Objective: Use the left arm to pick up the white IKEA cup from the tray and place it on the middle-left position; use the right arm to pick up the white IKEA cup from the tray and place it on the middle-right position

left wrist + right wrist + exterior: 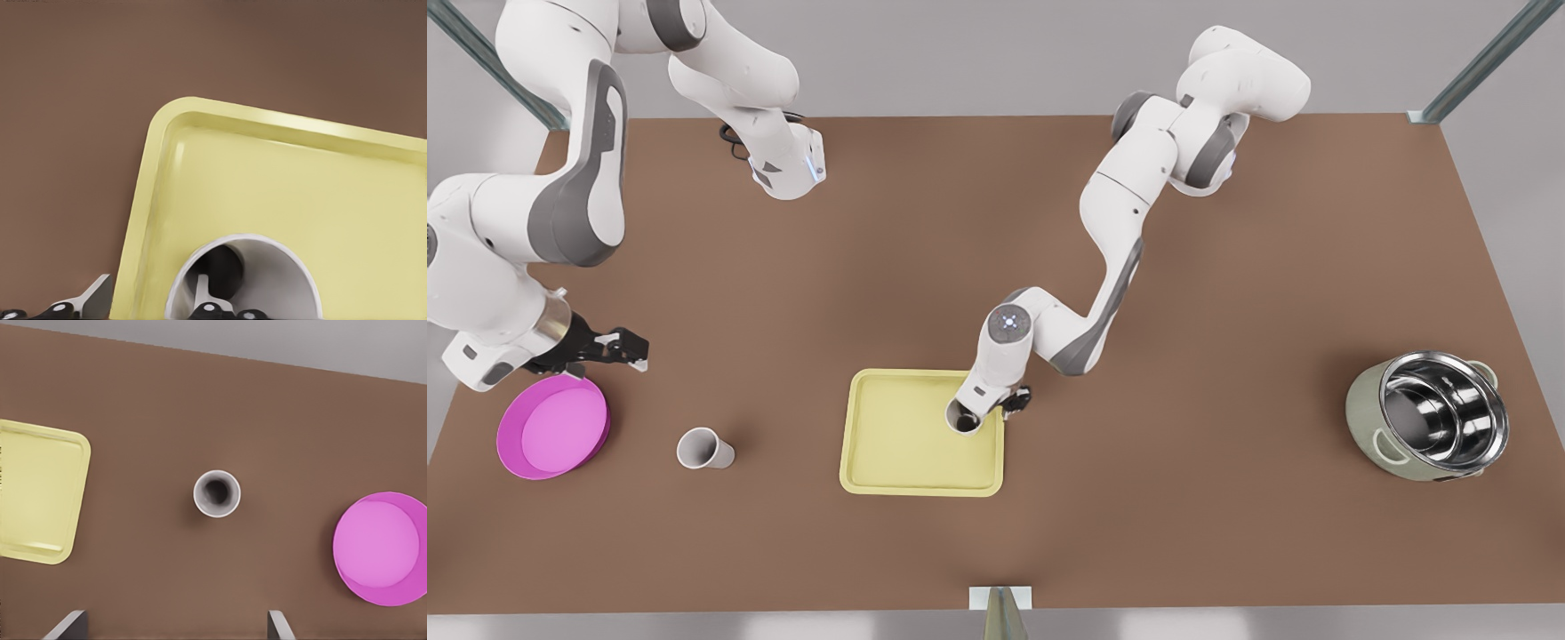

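My left end effector (996,411) straddles the rim of the cup (966,418) on the tray (889,444), one finger inside. My right end effector (618,347), fingers wide apart, hangs above the second cup (217,494) standing on the surface (1183,498).

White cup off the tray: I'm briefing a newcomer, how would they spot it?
On the brown table, look between the pale-yellow tray and the round magenta dish. The white cup stands alone on bare tabletop, near the right gripper; its twin sits on the tray under the left gripper.
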Controlling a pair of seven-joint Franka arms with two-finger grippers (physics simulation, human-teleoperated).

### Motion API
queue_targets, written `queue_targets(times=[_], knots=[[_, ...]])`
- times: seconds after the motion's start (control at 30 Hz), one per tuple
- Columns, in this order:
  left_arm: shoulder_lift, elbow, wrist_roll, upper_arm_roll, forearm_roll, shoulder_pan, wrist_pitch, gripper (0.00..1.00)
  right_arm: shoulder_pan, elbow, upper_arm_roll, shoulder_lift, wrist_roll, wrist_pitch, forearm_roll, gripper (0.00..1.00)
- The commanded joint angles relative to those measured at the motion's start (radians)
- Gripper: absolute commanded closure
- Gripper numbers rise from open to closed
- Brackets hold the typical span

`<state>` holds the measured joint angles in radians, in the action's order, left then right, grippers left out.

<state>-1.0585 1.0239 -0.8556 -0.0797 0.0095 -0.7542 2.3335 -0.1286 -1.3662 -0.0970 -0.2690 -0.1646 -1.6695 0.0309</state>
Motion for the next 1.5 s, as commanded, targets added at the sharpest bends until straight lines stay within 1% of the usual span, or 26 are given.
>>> queue_targets(times=[0.0, 0.07, 0.1, 0.13, 0.2, 0.3, 0.33, 0.37, 0.4, 0.43, 0.47, 0.5, 0.6, 0.8, 0.83, 0.87, 0.93, 1.0, 1.1, 1.13, 1.17, 1.4, 1.47], knots=[[0.002, -0.001, -0.184, 0.000, 0.003, -0.001, 0.049, 0.49, 0.000, 0.003, 0.000, 0.001, 0.091, 0.022, -0.003, 0.00], [0.003, -0.001, -0.187, 0.001, -0.002, -0.001, 0.049, 0.67, -0.002, 0.004, 0.000, 0.001, 0.093, 0.022, -0.002, 0.00], [0.003, -0.001, -0.197, 0.000, -0.002, -0.001, 0.050, 0.71, 0.001, 0.004, -0.001, 0.001, 0.093, 0.022, -0.002, 0.00], [0.003, -0.001, -0.200, 0.000, -0.002, 0.001, 0.050, 0.79, 0.000, 0.004, 0.000, 0.001, 0.093, 0.022, 0.000, 0.00], [0.006, -0.001, -0.217, 0.000, -0.002, -0.001, 0.050, 0.86, 0.001, 0.004, -0.003, 0.001, 0.093, 0.022, 0.000, 0.00], [0.032, -0.001, -0.215, -0.002, -0.005, 0.001, 0.014, 0.86, 0.003, 0.004, -0.003, 0.001, 0.094, 0.022, 0.001, 0.00], [0.064, -0.001, -0.211, -0.005, -0.008, 0.010, -0.066, 0.86, 0.001, 0.004, -0.003, 0.001, 0.093, 0.022, -0.003, 0.00], [0.080, -0.001, -0.211, -0.005, -0.008, 0.021, -0.074, 0.86, 0.001, 0.004, -0.003, 0.001, 0.093, 0.022, -0.003, 0.00], [0.081, 0.001, -0.212, -0.008, -0.006, 0.024, -0.077, 0.91, 0.000, 0.004, -0.003, 0.001, 0.093, 0.022, -0.002, 0.00], [0.083, 0.001, -0.203, -0.025, -0.002, 0.032, -0.140, 0.92, 0.000, 0.004, -0.003, 0.001, 0.093, 0.022, -0.002, 0.00], [0.089, 0.001, -0.198, -0.023, 0.003, 0.071, -0.141, 0.92, 0.000, 0.004, 0.000, 0.001, 0.091, 0.022, -0.002, 0.00], [0.098, 0.015, -0.177, -0.023, 0.003, 0.113, -0.141, 0.92, 0.001, 0.004, -0.003, 0.001, 0.093, 0.022, 0.004, 0.00], [0.169, 0.137, 0.035, -0.023, 0.001, 0.233, -0.143, 0.92, 0.000, 0.004, -0.003, 0.001, 0.093, 0.022, -0.002, 0.00], [0.149, 0.154, 0.440, -0.020, -0.008, 0.444, -0.125, 0.92, 0.000, 0.004, -0.003, 0.002, 0.093, 0.022, -0.003, 0.00], [0.138, 0.154, 0.489, -0.020, -0.008, 0.475, -0.092, 0.92, 0.000, 0.004, -0.001, 0.001, 0.093, 0.022, -0.002, 0.00], [0.121, 0.154, 0.546, -0.020, 0.003, 0.495, -0.046, 0.92, 0.000, 0.004, -0.001, 0.001, 0.093, 0.022, -0.002, 0.00], [0.117, 0.153, 0.564, -0.020, 0.044, 0.501, -0.045, 0.92, 0.000, 0.004, -0.001, 0.001, 0.093, 0.022, 0.000, 0.00], [0.109, 0.148, 0.564, -0.020, 0.050, 0.510, 0.010, 0.92, 0.000, 0.004, -0.001, 0.001, 0.093, 0.022, 0.000, 0.00], [0.109, 0.145, 0.564, -0.020, 0.063, 0.513, 0.012, 0.91, 0.000, 0.004, -0.001, 0.001, 0.093, 0.022, 0.000, 0.00], [0.109, 0.145, 0.566, -0.020, 0.063, 0.513, 0.012, 0.70, 0.000, 0.004, -0.001, 0.001, 0.093, 0.022, 0.000, 0.00], [0.109, 0.145, 0.566, -0.020, 0.063, 0.512, 0.012, 0.00, 0.000, 0.004, -0.001, 0.001, 0.093, 0.022, 0.000, 0.00], [0.120, 0.145, 0.566, -0.020, 0.063, 0.515, -0.008, 0.00, 0.000, 0.004, -0.001, 0.001, 0.093, 0.022, 0.000, 0.00], [0.144, 0.143, 0.566, -0.020, 0.063, 0.510, -0.091, 0.00, 0.000, 0.004, -0.001, 0.002, 0.093, 0.022, 0.000, 0.00]])
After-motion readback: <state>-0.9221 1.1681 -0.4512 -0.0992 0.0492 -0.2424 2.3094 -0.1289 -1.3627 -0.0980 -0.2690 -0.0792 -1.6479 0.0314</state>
